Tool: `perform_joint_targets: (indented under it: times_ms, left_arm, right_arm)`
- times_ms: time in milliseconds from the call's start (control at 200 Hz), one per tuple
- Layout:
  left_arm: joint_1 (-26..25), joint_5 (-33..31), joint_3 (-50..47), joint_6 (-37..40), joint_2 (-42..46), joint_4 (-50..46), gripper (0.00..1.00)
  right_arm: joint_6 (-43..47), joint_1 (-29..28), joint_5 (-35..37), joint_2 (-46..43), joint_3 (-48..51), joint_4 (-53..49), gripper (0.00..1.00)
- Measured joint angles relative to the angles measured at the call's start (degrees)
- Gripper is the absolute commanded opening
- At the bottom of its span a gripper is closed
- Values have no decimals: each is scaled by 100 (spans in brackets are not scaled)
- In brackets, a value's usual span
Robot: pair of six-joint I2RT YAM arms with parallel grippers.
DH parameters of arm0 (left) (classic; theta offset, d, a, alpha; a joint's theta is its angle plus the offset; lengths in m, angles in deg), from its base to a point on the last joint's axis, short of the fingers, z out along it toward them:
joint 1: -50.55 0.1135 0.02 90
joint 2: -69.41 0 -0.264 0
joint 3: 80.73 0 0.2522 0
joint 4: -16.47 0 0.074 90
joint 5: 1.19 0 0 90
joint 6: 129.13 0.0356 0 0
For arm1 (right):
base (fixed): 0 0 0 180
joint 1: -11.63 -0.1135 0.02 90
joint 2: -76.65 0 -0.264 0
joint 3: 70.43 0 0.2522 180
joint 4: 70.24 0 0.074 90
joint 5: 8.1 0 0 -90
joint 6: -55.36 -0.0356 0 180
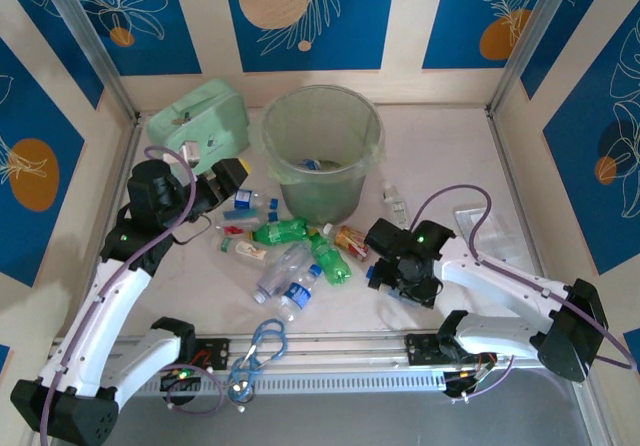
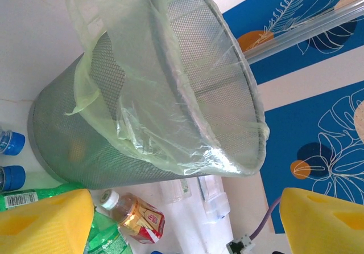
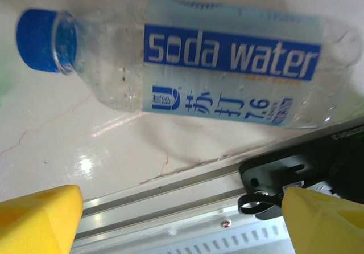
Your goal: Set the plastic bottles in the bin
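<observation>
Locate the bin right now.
In the top view the bin stands upright at the far centre of the table, a mint-green case to its left and the bottles scattered just in front of it.

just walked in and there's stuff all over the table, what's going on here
Two robot arms are clearing plastic bottles into the bin. The bottles lie scattered on the table in front of it. The left gripper is open beside the bin, holding nothing. The right gripper is open too, low near a soda water bottle lying on its side by the front rail, not gripping it.
</observation>
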Motion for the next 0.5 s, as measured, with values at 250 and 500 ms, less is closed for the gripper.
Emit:
perform_joint_targets:
  times_ms: [250,500]
  left_arm:
    - [0,0,-61,0,2,-2,84]
    - [0,0,-72,7,57,-9,83]
  right_arm:
    - [-173,219,-431,223,575,448,92]
    - [37,1410,-345,55,837,852,93]
